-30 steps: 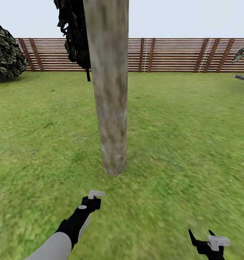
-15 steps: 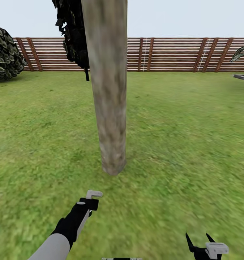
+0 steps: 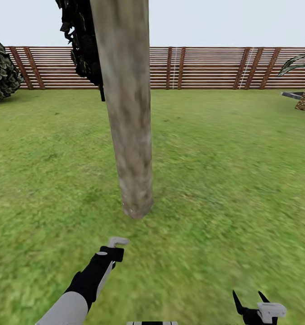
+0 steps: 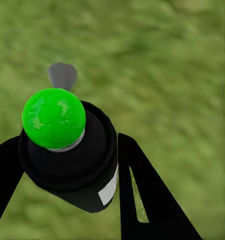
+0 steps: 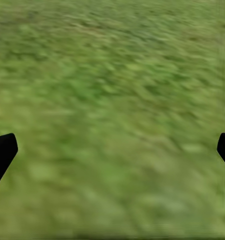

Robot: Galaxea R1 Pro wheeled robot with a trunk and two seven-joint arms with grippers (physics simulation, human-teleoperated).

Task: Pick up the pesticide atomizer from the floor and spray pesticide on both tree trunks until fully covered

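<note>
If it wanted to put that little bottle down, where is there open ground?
Open grass runs from the tree trunk across to the fence, and also on the trunk's other side toward the bush. It gets tight only between the trunk's base and the left gripper holding the pesticide atomizer.

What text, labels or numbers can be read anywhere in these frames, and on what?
No readable text anywhere.
Atomizer, held in the left gripper: a small white patch on its dark body, blank or too blurred to read.
Trunk, fence, grass: no writing or signs.
Right gripper: no markings.
</note>
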